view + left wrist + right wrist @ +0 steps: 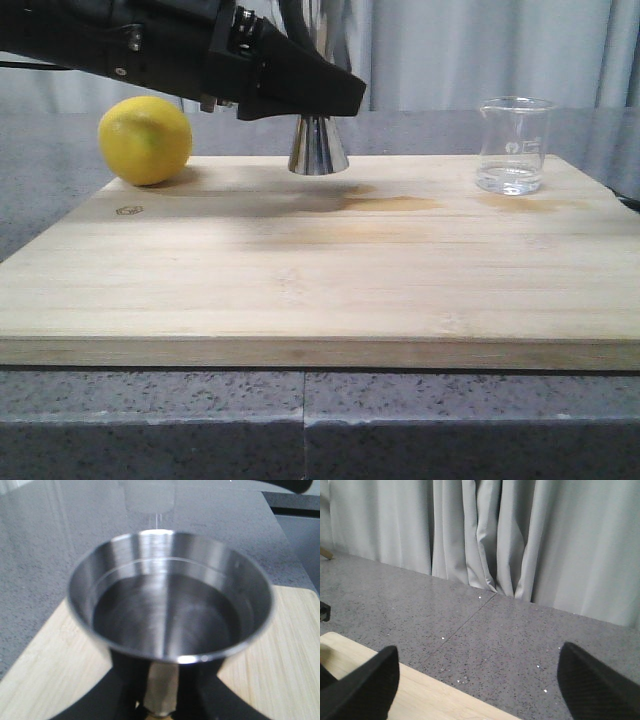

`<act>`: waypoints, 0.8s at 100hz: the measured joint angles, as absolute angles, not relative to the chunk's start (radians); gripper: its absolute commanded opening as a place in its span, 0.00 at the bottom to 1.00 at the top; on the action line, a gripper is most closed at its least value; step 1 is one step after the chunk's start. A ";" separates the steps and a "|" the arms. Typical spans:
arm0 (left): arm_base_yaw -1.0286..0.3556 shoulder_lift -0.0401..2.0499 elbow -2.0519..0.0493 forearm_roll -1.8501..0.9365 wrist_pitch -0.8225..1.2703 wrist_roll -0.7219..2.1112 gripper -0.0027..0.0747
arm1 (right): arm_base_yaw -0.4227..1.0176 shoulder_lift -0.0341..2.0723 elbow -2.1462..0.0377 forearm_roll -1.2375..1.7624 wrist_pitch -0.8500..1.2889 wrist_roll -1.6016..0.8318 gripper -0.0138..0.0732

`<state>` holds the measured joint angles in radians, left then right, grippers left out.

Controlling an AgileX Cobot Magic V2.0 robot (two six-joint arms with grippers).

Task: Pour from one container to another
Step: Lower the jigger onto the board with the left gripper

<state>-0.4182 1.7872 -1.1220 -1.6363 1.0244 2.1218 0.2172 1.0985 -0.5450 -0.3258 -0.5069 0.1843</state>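
Landmark: pale rectangular wooden cutting board (320, 270), lying flat on the speckled grey stone counter (300, 425).
Jigger: tall shiny steel hourglass-shaped double jigger (318, 145), upright, lower cone just above the board's far edge near the middle, casting a shadow on the wood; no contact with the board visible; upper cup partly visible above the fingers in the front view.
Jigger, left wrist view: wide round steel cup (170, 600) seen from above, dark inside with a thin line ringing the inner wall; contents not discernible; brass-coloured waist below it between the dark fingers.
Left gripper: black left gripper (305, 95) reaching in from the board's left side, jaws pinching the jigger at its narrow middle.
Beaker: small clear glass beaker (514, 145) with a pouring lip and faint white marks, standing upright on the board's far right corner, well apart from the jigger; a little clear liquid at its bottom.
Lemon: round yellow lemon (146, 140) at the board's far left corner, resting on or against its edge.
Right gripper: black right gripper (477, 680), jaws spread wide with nothing between them, above the board's edge and the counter.
Backdrop: grey pleated curtain (520, 535) beyond the board.
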 measured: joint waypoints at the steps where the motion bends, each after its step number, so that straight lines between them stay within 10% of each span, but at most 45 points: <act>1: -0.418 1.787 -1.122 -1.638 1.024 2.126 0.15 | 0.217 1.099 -0.545 -0.326 -0.507 0.184 0.83; 80: -0.418 1.865 -1.122 -1.690 1.054 2.187 0.15 | 0.217 1.097 -0.545 -0.334 -0.500 0.184 0.83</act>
